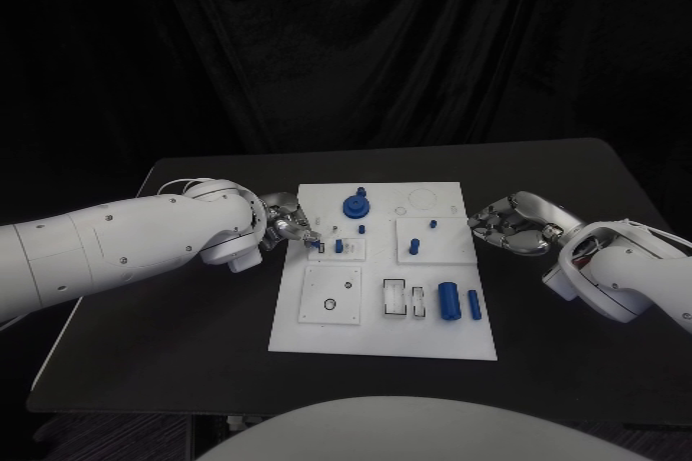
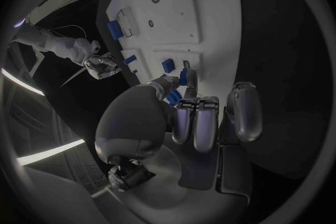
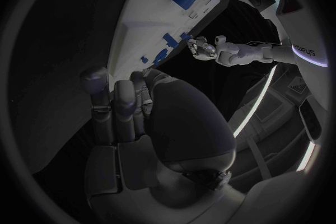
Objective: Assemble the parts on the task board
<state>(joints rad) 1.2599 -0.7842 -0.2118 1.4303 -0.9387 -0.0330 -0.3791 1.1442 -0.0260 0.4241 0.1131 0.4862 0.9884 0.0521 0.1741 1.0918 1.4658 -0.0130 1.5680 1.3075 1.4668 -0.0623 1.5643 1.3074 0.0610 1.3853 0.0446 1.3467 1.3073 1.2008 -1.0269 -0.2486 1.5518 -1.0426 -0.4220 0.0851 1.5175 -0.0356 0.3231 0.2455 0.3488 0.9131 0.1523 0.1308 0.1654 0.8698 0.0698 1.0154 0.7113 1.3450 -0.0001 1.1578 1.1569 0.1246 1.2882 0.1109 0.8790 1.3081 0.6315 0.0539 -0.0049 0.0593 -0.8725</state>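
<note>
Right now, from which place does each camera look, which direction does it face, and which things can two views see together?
Head view: sits on the robot's head, faces down at the black table and white task board; both white arms enter, left robot hand, right robot hand.
Left wrist view: sits behind the left robot hand, faces across the task board.
Right wrist view: sits behind the right robot hand, faces along the task board.
Shared: all three show the board's blue parts; each wrist view shows the opposite hand.

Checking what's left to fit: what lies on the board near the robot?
On the board: a blue cylinder and a thinner peg. What is beneath them is covered.
</note>
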